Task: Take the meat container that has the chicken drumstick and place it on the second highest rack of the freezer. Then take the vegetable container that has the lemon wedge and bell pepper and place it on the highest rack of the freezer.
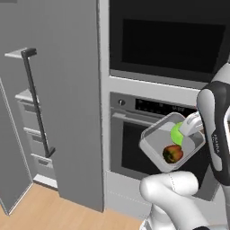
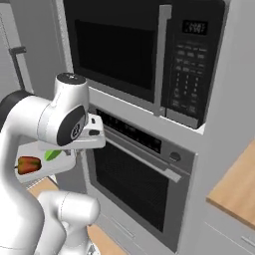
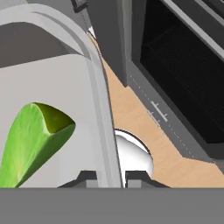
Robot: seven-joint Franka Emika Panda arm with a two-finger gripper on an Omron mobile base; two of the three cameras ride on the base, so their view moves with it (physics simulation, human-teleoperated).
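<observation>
Pincer: gripper [image 3: 110, 177] clenched on the right-hand wall of the vegetable container [image 3: 98, 87], one fingertip [image 3: 85, 177] inside the wall, the other outside it, seen in the hand view.
Pincer place: in front of the oven [image 1: 134, 134], at the height of its glass door, in the left base view [image 1: 191, 125].
Container: vegetable container [image 1: 152, 139], a shallow pale grey tray with rounded corners, held in the air and tilted, clear of the oven door.
Contents, near the grip: lemon wedge [image 1: 176, 133], bright green, lying in the tray's upper corner right by the fingers; in the hand view [image 3: 30, 140] its cut face fills the tray floor's lower left.
Contents, farther: bell pepper [image 1: 172, 153], dark red-orange, in the tray's lower part, just beside the wedge but apart from it.
Same tray, right base view: tray [image 2: 47, 169] shows below the arm's wrist, left of the oven, with the pepper [image 2: 28, 165] and a sliver of wedge [image 2: 52, 155] on it.
Freezer: freezer [image 1: 67, 90] stands left of the oven, its grey door with dark bar handle [image 1: 38, 103] shut, the other door, at the far left, swung open; white interior and grey drawers [image 1: 29, 121] show behind the handle.
Above oven: black-fronted microwave [image 2: 149, 55].
Floor: wooden floor [image 3: 140, 118] below the tray, in front of the oven.
</observation>
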